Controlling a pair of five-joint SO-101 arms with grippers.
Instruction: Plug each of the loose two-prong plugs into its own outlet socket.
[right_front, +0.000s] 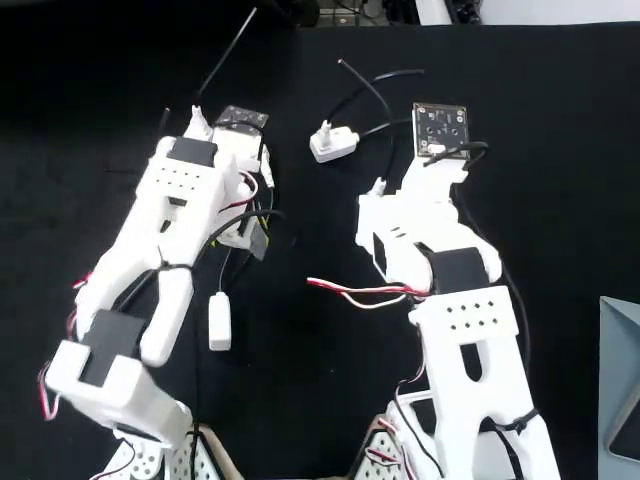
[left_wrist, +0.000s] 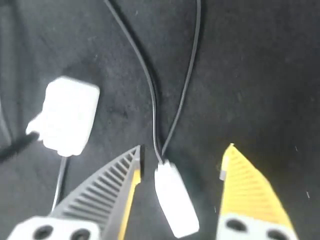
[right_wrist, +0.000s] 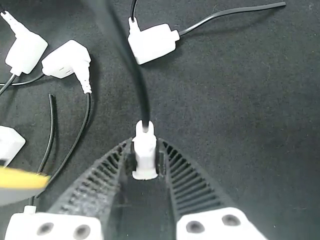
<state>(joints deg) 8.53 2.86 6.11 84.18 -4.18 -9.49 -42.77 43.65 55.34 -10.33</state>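
The right gripper is clamped on a small white two-prong plug with a thin black cable, near a white blocky connector that may be a socket. Off to the side of that connector, the left gripper stands with jaws apart around a slim white block. The plugs look light, hard and smooth, so they are best gripped by the flat sides of the body, not by the limp cable.
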